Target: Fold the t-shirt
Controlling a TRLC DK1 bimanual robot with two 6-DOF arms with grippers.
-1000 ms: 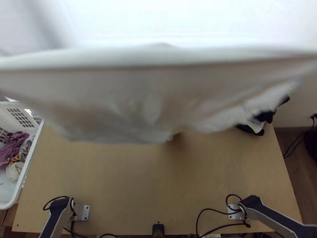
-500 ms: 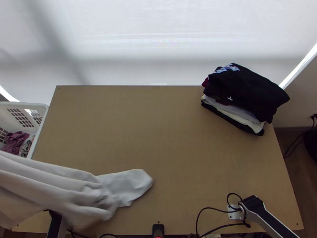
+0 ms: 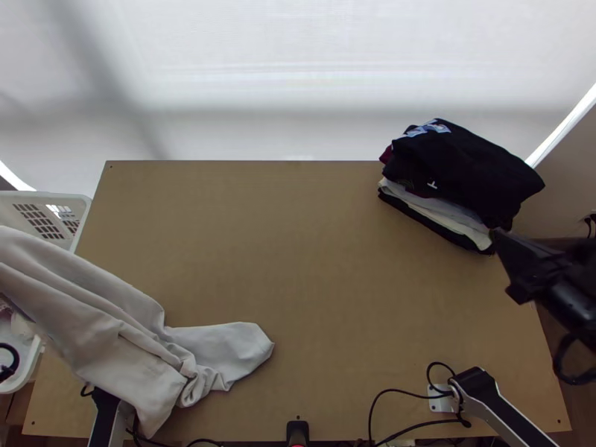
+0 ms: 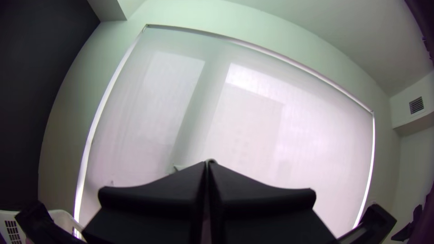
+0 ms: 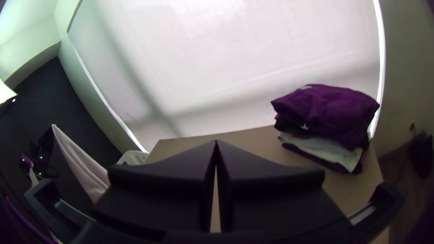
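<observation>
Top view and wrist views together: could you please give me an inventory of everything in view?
T-shirt: one, pale grey, hanging from the left gripper, lower part bunched on the table's near left
Pile of folded clothes: one, black, grey and white, far right corner; number of garments unclear
Table: one, light wood, centre
Basket: one, white, left of the table, partly covered
Blind: one, white, beyond the table
Cables: several, black, near the right base
Vent: one, dark, high up
Lamp: one, bright white, room's left
Arms: two, silver-grey and black, near edge
Grippers: two, black; left shut on the shirt, right shut near the pile
</observation>
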